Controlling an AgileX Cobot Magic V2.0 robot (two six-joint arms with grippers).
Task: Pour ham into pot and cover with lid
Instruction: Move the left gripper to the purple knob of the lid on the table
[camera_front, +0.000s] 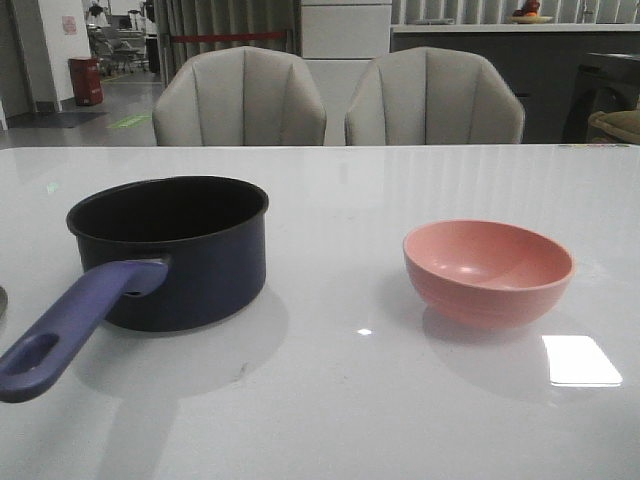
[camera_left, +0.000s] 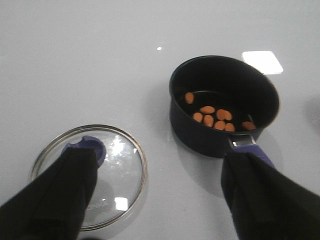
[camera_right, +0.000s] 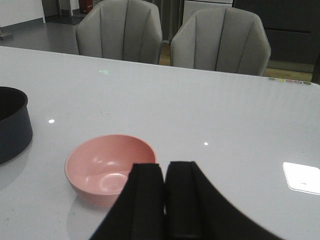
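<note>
Already the ham (camera_left: 214, 117) is lying inside the pot (camera_front: 180, 250), so the pouring part looks done. The pink bowl (camera_front: 488, 270) is sitting empty at about 3 o'clock from the pot, well apart from it. What is left is the lid (camera_left: 92, 172), which is lying flat on the white table (camera_front: 340, 400) beside the pot.

The left gripper (camera_left: 160, 185) is hanging wide open above the lid and the pot handle, holding nothing. The right gripper (camera_right: 164, 200) is pressing its fingers together, empty, near the bowl.

The pot is round and dark with a long purple-blue handle. The lid is shiny see-through glass with a metal ring. The ham bits are small, thin and orange.
</note>
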